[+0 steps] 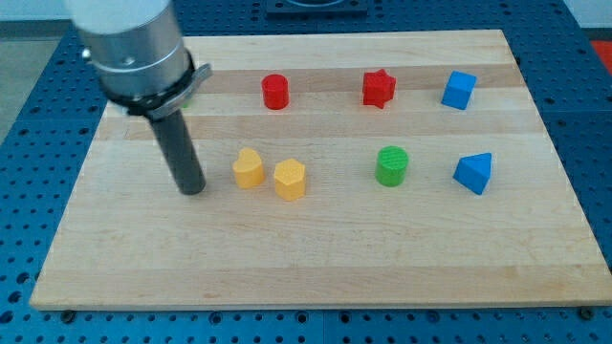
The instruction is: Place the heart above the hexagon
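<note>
My tip (pixel 192 188) rested on the counter (pixel 316 258), just left of the yellow heart (pixel 249 168), which stood close to the yellow hexagon (pixel 290 179) on its right. There were no jaws, only the bare rod.

Wooden board (pixel 316 268): pale, lying on a blue perforated table (pixel 593 115).

Red cylinder (pixel 275 92): upper row, left of centre.

Red star (pixel 379 89): upper row, right of the red cylinder and apart from it.

Blue cube (pixel 459 90): upper row, nearest the view's right.

Green cylinder (pixel 391 165): lower row, below the red star.

Blue triangular block (pixel 474 173): lower row, right of the green cylinder, below the blue cube.

Green piece (pixel 194 89): only a sliver shows at the view's upper left; shape cannot be told.
</note>
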`<state>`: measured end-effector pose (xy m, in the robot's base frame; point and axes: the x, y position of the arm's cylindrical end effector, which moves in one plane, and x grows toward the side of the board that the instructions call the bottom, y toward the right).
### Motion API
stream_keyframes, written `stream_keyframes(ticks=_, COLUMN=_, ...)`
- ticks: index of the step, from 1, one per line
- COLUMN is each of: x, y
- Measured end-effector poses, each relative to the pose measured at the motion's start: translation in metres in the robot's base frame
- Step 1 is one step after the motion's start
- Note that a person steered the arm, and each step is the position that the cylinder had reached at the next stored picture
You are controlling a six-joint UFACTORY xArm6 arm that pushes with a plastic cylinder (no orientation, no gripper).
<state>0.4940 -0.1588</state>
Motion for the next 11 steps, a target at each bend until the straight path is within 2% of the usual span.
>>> stream_keyframes(ticks=1, x=0.018, y=0.019)
stream_keyframes(ticks=3, x=-0.059, y=0.039)
stream_keyframes(ticks=4, x=-0.073, y=0.039)
stream_keyframes(ticks=5, x=-0.043, y=0.014)
stream_keyframes(ticks=6, x=-0.011, y=0.016)
stream_keyframes(ticks=7, x=-0.006, y=0.042)
stream_keyframes(ticks=9, x=-0.067, y=0.087)
stream_keyframes(ticks=11, x=-0.063, y=0.012)
